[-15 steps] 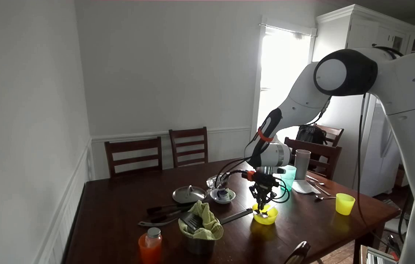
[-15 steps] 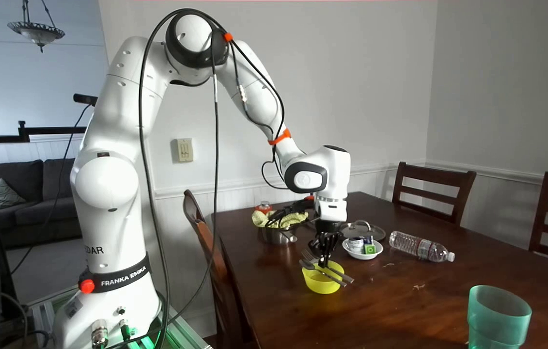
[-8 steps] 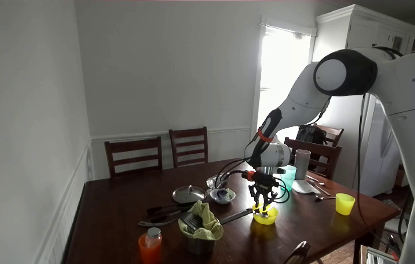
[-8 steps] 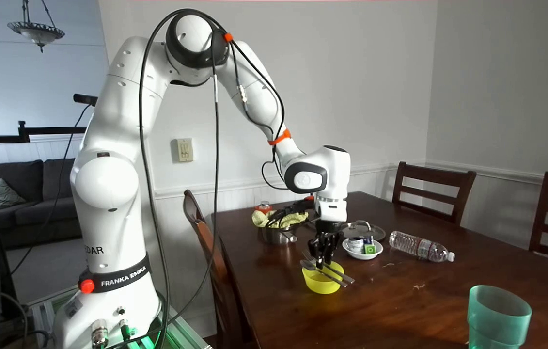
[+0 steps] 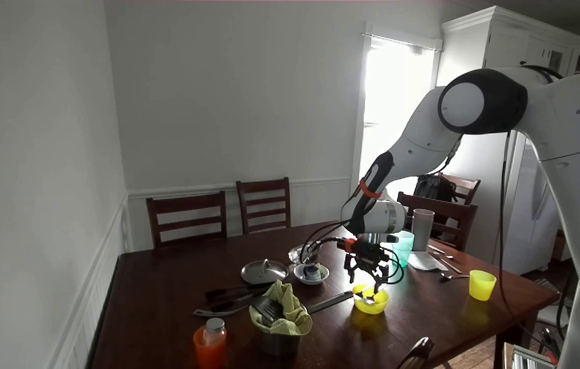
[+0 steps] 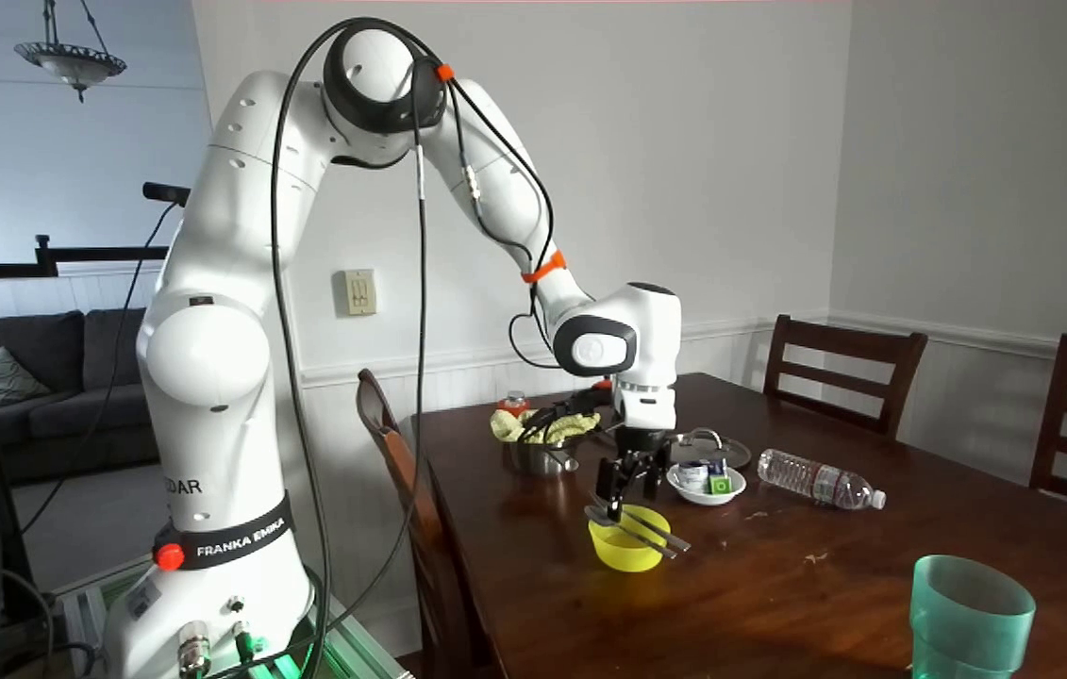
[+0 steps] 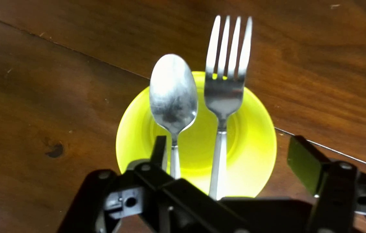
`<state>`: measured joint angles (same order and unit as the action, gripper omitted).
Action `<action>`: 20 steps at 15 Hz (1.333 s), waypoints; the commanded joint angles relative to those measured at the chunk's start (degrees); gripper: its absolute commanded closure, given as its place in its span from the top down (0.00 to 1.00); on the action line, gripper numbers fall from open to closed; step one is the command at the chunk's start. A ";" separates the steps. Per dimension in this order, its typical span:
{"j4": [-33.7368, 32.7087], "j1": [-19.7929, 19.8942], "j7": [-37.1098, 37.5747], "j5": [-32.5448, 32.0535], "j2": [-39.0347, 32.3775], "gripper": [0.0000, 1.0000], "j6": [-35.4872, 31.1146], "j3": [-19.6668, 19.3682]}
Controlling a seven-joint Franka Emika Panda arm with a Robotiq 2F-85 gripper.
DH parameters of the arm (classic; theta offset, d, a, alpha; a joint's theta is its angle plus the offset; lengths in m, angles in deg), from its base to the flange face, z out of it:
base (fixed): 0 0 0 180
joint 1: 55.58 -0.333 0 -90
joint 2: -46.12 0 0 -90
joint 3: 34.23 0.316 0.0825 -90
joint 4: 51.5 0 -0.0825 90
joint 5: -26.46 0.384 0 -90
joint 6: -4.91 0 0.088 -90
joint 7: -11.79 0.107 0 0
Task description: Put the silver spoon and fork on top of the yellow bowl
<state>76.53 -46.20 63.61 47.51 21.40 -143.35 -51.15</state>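
Two silver pieces, spoon (image 7: 173, 94) and fork (image 7: 224, 90): saw both lying side by side across the top of the yellow bowl (image 7: 256, 142), directly below the gripper (image 7: 231, 155), with the spoon's tip and the fork's tines out past the rim. Found the jaws spread wide, with nothing held between them. In the wrist view, noticed a fingertip (image 7: 159, 149) close beside the spoon's handle, and the opposite fingertip (image 7: 304, 165) well apart from the fork, beyond the bowl's edge. Could not tell touching from merely close between the spoon and the fingertip beside it. On the dark wooden table (image 6: 825, 604) near the gripper, in an exterior view, made out a white dish (image 6: 708, 500) bearing small items (image 6: 719, 485) and, farther from the gripper, a plastic bottle (image 6: 821, 479) on its side. Off to one side of the gripper, noted a steel pot (image 5: 277, 346) with a green cloth (image 5: 291, 310) in it. Well apart from the gripper, in an exterior view, saw a yellow cup (image 5: 482, 285) standing upright; beyond the gripper, a teal cup (image 5: 402, 248).
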 commanded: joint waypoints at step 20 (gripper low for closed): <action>5.46 2.03 -44.68 -20.24 24.78 1.00 17.58 1.21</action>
<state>79.51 -45.77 24.58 28.13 42.26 -127.48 -50.89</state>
